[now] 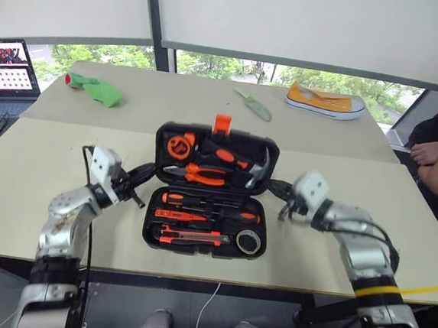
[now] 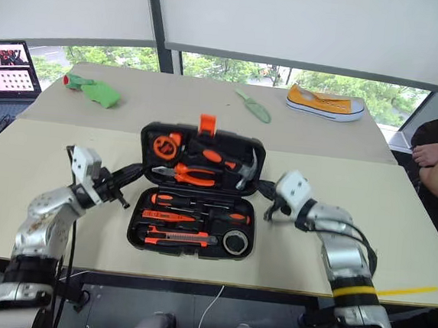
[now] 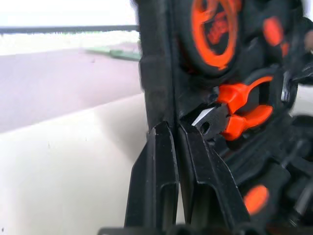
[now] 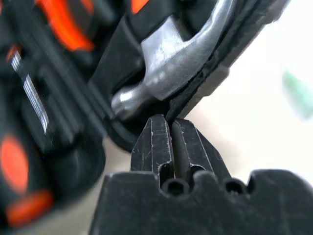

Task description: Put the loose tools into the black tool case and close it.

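Black tool case (image 1: 160,140) with orange latch (image 1: 222,124), orange-and-black tools (image 1: 203,174) and grey tape roll (image 1: 248,242), is recorded on a beige counter (image 1: 35,163), beside green trowel (image 1: 255,106), yellow white-soled shoe (image 1: 324,102).

Head stereo pair looking down over table (image 1: 32,194), wrist cameras close against black tool case (image 1: 210,194)

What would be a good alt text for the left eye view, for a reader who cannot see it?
An open black tool case, its recesses filled with orange-and-black tools, lies on a beige table. The left tool and right tool, both shut, meet its sides near the hinge.
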Action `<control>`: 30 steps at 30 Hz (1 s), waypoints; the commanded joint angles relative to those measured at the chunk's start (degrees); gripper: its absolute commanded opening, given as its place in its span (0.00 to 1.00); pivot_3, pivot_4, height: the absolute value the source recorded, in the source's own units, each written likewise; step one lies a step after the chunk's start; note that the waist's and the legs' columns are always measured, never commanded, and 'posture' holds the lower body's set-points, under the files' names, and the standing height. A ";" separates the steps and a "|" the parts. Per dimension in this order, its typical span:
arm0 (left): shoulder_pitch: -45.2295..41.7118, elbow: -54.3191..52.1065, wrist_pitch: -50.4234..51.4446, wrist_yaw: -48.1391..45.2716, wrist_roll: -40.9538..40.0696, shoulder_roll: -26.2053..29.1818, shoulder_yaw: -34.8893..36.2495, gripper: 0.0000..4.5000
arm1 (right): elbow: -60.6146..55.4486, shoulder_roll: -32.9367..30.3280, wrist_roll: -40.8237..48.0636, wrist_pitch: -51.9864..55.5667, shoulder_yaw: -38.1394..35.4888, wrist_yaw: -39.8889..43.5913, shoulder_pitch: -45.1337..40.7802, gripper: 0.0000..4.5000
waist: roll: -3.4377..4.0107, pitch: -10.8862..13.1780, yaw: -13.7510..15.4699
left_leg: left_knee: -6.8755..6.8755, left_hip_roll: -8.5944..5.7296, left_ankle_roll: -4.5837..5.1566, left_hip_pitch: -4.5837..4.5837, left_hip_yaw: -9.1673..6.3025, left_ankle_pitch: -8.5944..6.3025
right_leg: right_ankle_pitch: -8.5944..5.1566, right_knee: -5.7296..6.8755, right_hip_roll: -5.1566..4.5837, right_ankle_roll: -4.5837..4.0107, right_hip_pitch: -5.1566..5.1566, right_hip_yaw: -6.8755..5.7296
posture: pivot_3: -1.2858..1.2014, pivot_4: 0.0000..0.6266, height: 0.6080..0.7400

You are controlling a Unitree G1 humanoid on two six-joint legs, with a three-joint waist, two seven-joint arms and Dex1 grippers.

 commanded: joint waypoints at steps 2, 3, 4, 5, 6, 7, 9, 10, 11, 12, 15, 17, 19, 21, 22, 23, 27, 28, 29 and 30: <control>6.62 -1.84 -11.69 -1.05 2.45 3.52 2.84 0.00 | 9.61 -6.04 -12.85 -19.70 -0.73 -12.00 1.97 0.08 | 0.00 0.00 -0.30 | 0.02 0.00 -0.03 0.18 0.00 0.02 | 0.00 0.00 0.00 0.00 0.15 0.01 | 0.52 0.24 1.00; 8.22 -1.82 -11.86 -1.65 2.36 3.90 2.59 0.08 | 10.18 -6.28 -12.71 -21.19 -0.11 -11.71 2.68 0.17 | 0.00 0.00 -0.36 | 0.02 0.01 -0.06 0.27 0.01 0.04 | 0.00 0.01 0.00 -0.01 0.20 0.03 | 0.52 0.24 1.00; 9.36 -1.79 -12.49 -1.79 2.31 4.16 2.56 0.16 | 10.63 -6.65 -12.91 -22.83 0.48 -11.71 3.33 0.23 | -0.02 -0.01 -0.39 | 0.02 0.01 -0.07 0.30 0.01 0.06 | 0.00 0.00 0.00 -0.01 0.24 0.04 | 0.52 0.24 1.00; 10.80 -2.05 -12.49 -2.48 1.85 4.67 2.44 0.22 | 11.00 -7.26 -13.08 -24.46 0.86 -11.89 4.21 0.29 | -0.02 -0.01 -0.44 | 0.03 0.02 -0.07 0.38 0.01 0.06 | 0.00 -0.01 0.00 -0.01 0.34 0.05 | 0.52 0.24 1.00; 11.65 -2.24 -12.33 -2.94 1.32 5.12 2.32 0.32 | 11.35 -7.69 -13.19 -25.54 1.14 -12.21 4.68 0.37 | -0.01 -0.01 -0.54 | 0.01 0.02 -0.06 0.41 0.02 0.06 | -0.01 -0.02 -0.02 -0.03 0.36 0.05 | 0.52 0.24 1.00; 12.62 -1.66 -13.31 -2.45 1.74 5.55 2.67 0.39 | 11.88 -8.63 -13.05 -25.97 0.59 -12.77 5.58 0.44 | -0.02 -0.01 -0.57 | -0.01 0.02 -0.06 0.44 0.04 0.06 | -0.03 -0.01 -0.01 -0.05 0.36 0.08 | 0.52 0.24 1.00; 13.89 0.01 -13.77 -2.16 2.53 7.07 3.33 0.55 | 12.38 -10.99 -12.10 -26.00 -0.93 -12.64 7.42 0.59 | -0.01 -0.01 -0.58 | -0.01 0.04 -0.06 0.45 0.04 0.06 | -0.03 0.01 0.00 -0.06 0.34 0.10 | 0.52 0.24 1.00; 13.93 0.78 -13.89 -2.49 2.17 7.79 3.89 0.62 | 11.99 -12.03 -10.72 -25.47 -2.09 -12.30 8.67 0.66 | -0.01 0.00 -0.56 | 0.00 0.04 -0.06 0.45 0.04 0.07 | -0.03 0.04 0.00 -0.06 0.34 0.12 | 0.52 0.24 1.00; 13.65 1.35 -13.60 -2.57 1.74 8.38 4.27 0.64 | 11.55 -12.75 -8.83 -24.93 -2.88 -11.51 9.82 0.74 | -0.02 0.00 -0.41 | 0.01 0.04 -0.06 0.49 0.05 0.07 | -0.03 0.04 0.00 -0.06 0.38 0.13 | 0.52 0.24 1.00; 13.13 1.80 -13.15 -2.85 1.38 9.03 4.24 0.64 | 10.42 -13.29 -6.00 -23.87 -3.55 -9.92 11.26 0.82 | -0.02 0.00 -0.23 | 0.02 0.04 -0.06 0.54 0.04 0.07 | -0.03 0.03 0.00 -0.06 0.47 0.10 | 0.52 0.24 1.00; 10.45 3.04 -10.49 -3.39 0.96 10.62 3.16 0.64 | 2.01 -14.67 6.86 -15.45 -3.90 -0.40 17.11 0.82 | -0.03 0.01 -0.01 | -0.07 0.06 -0.04 1.07 0.05 0.03 | -0.07 -0.22 -0.03 -0.07 1.07 0.05 | 0.52 0.24 1.00; 6.70 4.41 -8.20 -2.86 1.35 11.23 2.10 0.58 | -7.87 -16.78 17.18 -4.17 -3.66 6.70 22.51 0.65 | -0.03 0.00 0.18 | -0.17 0.12 -0.04 1.17 0.04 0.03 | -0.07 -0.37 -0.01 -0.09 1.21 0.01 | 0.52 0.24 1.00; 1.76 6.35 -5.56 -2.05 2.47 11.52 0.56 0.48 | -16.73 -19.72 22.71 5.88 -3.11 11.47 26.79 0.50 | -0.02 0.01 0.50 | -0.13 0.12 -0.04 1.16 0.04 0.03 | -0.06 -0.36 -0.02 -0.08 1.23 0.00 | 0.52 0.24 1.00; -2.60 8.61 -4.20 -2.13 4.09 11.42 -1.69 0.32 | -22.22 -21.21 24.35 11.20 -2.59 13.78 28.61 0.36 | -0.03 0.01 0.67 | -0.08 0.12 -0.03 1.15 0.04 0.03 | -0.03 -0.37 -0.01 -0.05 1.25 0.01 | 0.52 0.24 1.00; -4.74 10.15 -4.10 -2.20 5.09 11.11 -2.95 0.23 | -24.41 -21.38 24.91 14.02 -2.20 14.11 28.84 0.27 | -0.05 -0.01 0.66 | -0.07 0.12 -0.03 1.16 0.04 0.03 | -0.02 -0.39 0.00 -0.05 1.25 0.01 | 0.52 0.24 1.00; -6.95 12.06 -3.88 -2.11 6.31 10.78 -4.31 0.14 | -26.18 -21.28 24.90 16.16 -1.58 14.45 28.65 0.19 | -0.08 -0.02 0.57 | -0.05 0.11 -0.04 1.16 0.04 0.03 | -0.02 -0.41 0.00 -0.04 1.25 0.00 | 0.52 0.24 1.00; -14.58 20.68 -2.06 -3.98 10.43 9.51 -9.90 0.00 | -31.29 -20.85 20.72 22.95 3.47 16.29 26.51 0.01 | -0.08 -0.03 0.57 | -0.07 0.13 -0.04 1.16 0.03 0.03 | -0.04 -0.42 0.07 0.02 1.20 0.00 | 0.52 0.24 1.00; -16.36 22.96 -2.03 -4.47 10.60 8.96 -10.35 0.00 | -31.92 -19.38 20.41 24.45 4.43 15.55 24.96 0.01 | -0.08 -0.03 0.63 | -0.09 0.12 -0.03 1.12 0.03 0.03 | -0.04 -0.42 0.08 0.02 1.15 0.01 | 0.52 0.24 1.00; -17.40 24.52 -0.68 -5.40 10.44 8.80 -10.72 0.00 | -32.24 -18.01 20.10 25.88 5.15 14.84 22.99 0.01 | -0.12 -0.02 0.54 | -0.08 0.12 -0.03 1.05 0.03 0.03 | -0.04 -0.42 0.10 0.02 1.10 0.00 | 0.52 0.24 1.00; -18.04 26.04 -1.03 -6.28 10.67 8.70 -11.10 0.00 | -32.14 -16.82 19.42 27.27 6.02 14.44 21.15 0.01 | -0.15 0.00 0.43 | -0.08 0.13 -0.02 1.00 0.02 0.02 | -0.03 -0.42 0.12 0.00 1.07 0.01 | 0.52 0.24 1.00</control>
